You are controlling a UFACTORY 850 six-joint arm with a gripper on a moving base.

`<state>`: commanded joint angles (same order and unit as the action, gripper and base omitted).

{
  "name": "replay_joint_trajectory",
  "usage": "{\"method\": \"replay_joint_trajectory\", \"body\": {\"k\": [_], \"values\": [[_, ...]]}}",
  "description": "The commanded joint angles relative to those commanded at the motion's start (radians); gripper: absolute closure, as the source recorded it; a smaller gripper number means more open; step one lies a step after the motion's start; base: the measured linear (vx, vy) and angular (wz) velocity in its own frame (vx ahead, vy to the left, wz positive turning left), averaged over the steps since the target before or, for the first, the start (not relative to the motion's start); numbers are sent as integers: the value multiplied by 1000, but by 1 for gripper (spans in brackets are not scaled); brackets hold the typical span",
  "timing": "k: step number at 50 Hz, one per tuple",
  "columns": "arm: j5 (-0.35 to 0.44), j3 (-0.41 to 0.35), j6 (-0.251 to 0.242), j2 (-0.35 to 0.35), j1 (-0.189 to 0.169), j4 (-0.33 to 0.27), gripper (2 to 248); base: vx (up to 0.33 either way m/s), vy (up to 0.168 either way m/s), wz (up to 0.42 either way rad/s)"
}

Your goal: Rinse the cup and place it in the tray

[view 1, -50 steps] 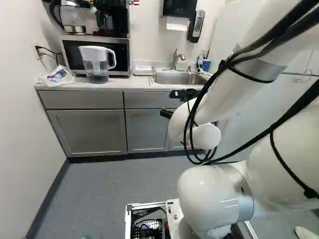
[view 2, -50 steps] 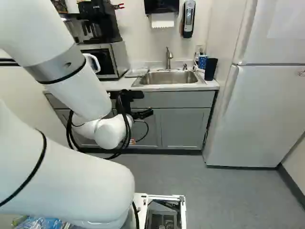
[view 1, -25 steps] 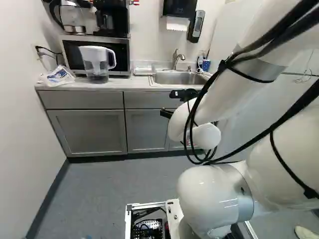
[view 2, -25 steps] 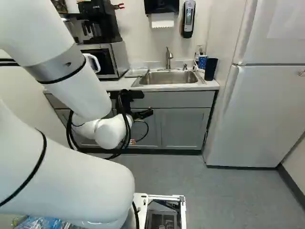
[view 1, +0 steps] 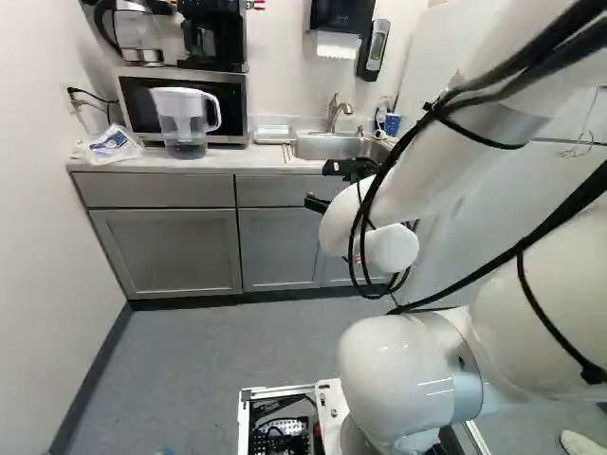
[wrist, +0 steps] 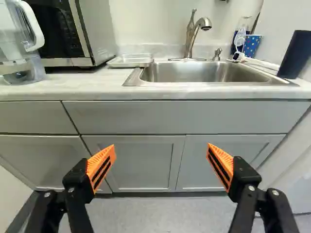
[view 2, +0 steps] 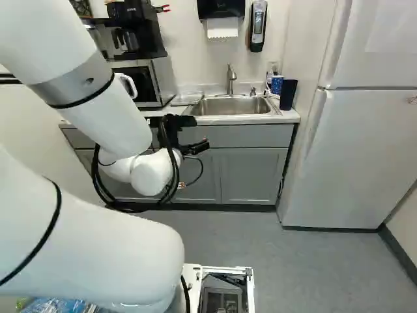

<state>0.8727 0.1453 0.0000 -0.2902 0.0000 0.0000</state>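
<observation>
My gripper is held in front of the sink cabinet in the right base view, below counter height. In the wrist view the gripper stands wide open, nothing between its orange pads. Ahead and above it is the steel sink with its faucet. Beyond the sink's right corner stands a blue dotted cup; a dark blue cup is nearer the counter's right end. A shallow clear tray lies between sink and microwave. I cannot tell whether anything lies in it.
On the counter stand a microwave, a water pitcher and a white packet. A coffee maker sits on the microwave. A soap bottle stands behind the dotted cup. The fridge is to the right.
The gripper has risen a little in front of the cabinet, its fingers staying open. The base and the things on the counter have not moved.
</observation>
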Motion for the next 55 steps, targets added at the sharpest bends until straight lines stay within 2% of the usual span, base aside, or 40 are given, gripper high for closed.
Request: {"method": "replay_joint_trajectory", "body": {"k": [55], "values": [[0,174,0,48,7,0,3,0,0,0]]}}
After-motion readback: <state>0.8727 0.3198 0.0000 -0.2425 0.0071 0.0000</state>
